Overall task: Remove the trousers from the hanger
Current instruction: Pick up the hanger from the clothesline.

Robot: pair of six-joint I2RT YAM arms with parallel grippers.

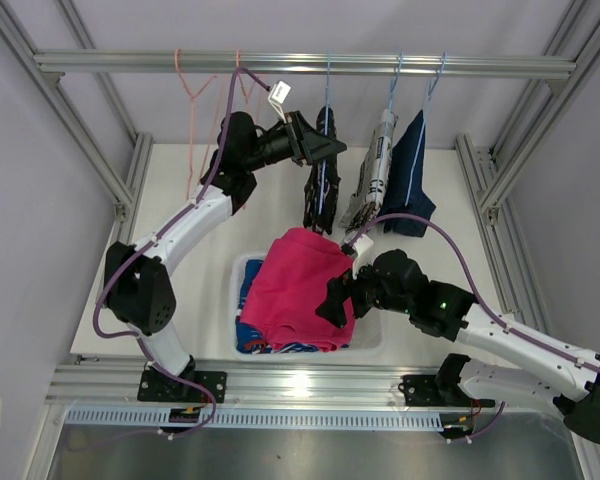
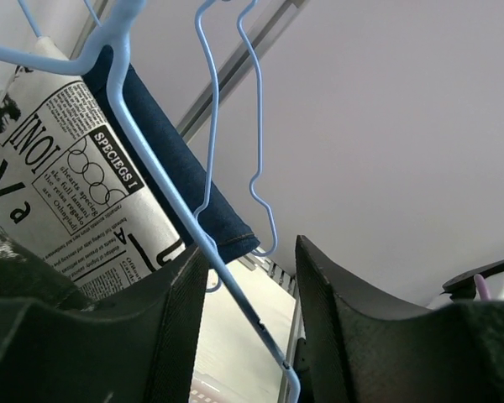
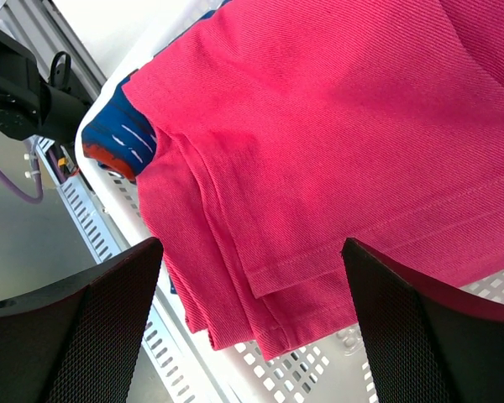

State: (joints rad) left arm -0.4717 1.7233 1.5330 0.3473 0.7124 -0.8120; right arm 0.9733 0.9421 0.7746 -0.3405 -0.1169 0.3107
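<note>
Three trousers hang on blue hangers from the rail [image 1: 310, 64]: black with white pattern [image 1: 322, 185], white with black print [image 1: 375, 180], dark blue denim [image 1: 410, 180]. My left gripper [image 1: 318, 148] is up at the black pair's hanger. In the left wrist view the blue hanger wire [image 2: 235, 285] runs through the gap between the jaws of the left gripper [image 2: 252, 260], which stand apart. The print pair [image 2: 67, 185] and the denim pair [image 2: 176, 168] hang behind it. Pink trousers [image 1: 300, 285] lie in the basket [image 1: 365, 335] over a blue patterned pair [image 3: 122, 138]. My right gripper [image 3: 252, 336] hovers open above the pink trousers [image 3: 319, 126].
Two bare pink hangers [image 1: 190, 95] hang at the left end of the rail. Aluminium frame posts [image 1: 90, 150] flank the white table [image 1: 180, 260] on both sides. The perforated white basket [image 3: 319, 374] sits at the table's near edge between the arm bases.
</note>
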